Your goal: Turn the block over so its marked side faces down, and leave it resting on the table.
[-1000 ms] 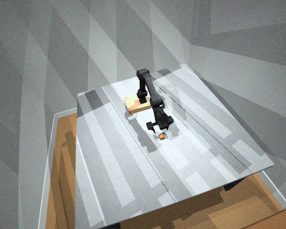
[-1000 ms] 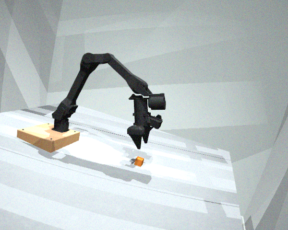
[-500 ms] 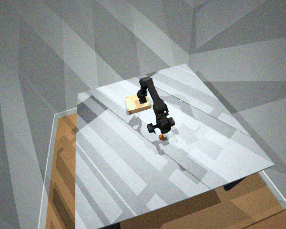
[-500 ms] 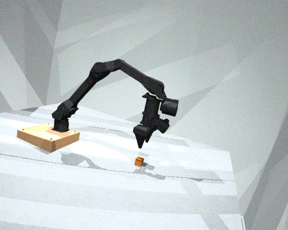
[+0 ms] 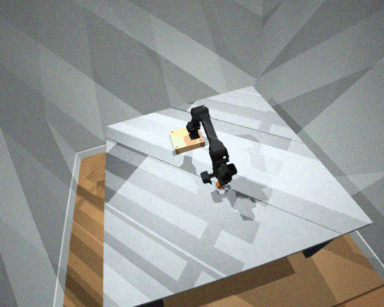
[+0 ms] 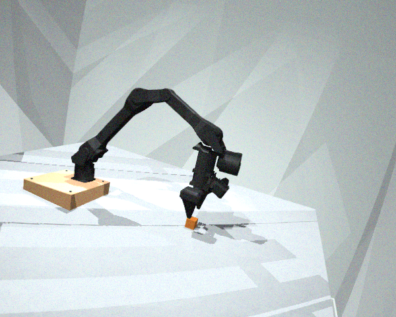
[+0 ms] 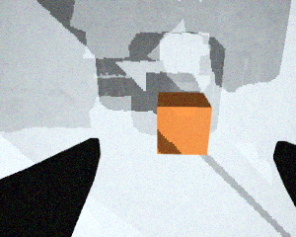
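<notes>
A small orange block point(image 5: 219, 185) point(image 6: 191, 223) point(image 7: 184, 129) rests on the white table point(image 5: 172, 264) point(image 6: 140, 273). In the wrist view its bright upper face and one dark side show. No mark can be made out on the faces in view, and the other faces are hidden. My gripper point(image 6: 194, 212) point(image 7: 186, 148) is open and empty, pointing down just above the block. In the wrist view the block lies between the two wide-apart fingers, slightly beyond the line of their tips. In the top view the arm partly covers the block.
The arm's wooden base point(image 5: 180, 140) point(image 6: 48, 184) stands on the table behind the gripper, toward the left in the exterior view. The table's front edge is far from the block. Shadows of the arm fall around the block.
</notes>
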`<action>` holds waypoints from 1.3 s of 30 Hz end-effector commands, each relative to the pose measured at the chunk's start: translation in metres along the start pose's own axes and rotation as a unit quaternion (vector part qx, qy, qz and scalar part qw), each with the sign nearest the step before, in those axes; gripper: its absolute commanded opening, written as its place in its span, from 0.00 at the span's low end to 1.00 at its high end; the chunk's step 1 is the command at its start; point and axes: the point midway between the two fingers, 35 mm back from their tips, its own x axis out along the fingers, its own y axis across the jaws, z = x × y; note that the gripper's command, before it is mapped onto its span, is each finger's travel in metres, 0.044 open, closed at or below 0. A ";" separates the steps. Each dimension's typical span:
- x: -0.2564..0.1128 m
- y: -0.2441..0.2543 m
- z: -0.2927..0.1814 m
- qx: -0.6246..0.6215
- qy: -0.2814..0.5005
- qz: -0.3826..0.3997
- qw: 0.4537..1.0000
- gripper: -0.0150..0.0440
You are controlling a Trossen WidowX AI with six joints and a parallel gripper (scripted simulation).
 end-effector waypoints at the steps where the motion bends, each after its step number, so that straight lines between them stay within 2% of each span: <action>1: 0.007 0.000 0.000 0.000 0.000 0.001 1.000 1.00; 20: 0.035 0.001 0.000 0.000 0.000 0.001 1.000 1.00; 32: 0.035 0.001 0.000 0.000 0.000 0.001 1.000 0.47; 39: 0.035 0.001 0.000 0.000 0.000 0.001 1.000 0.39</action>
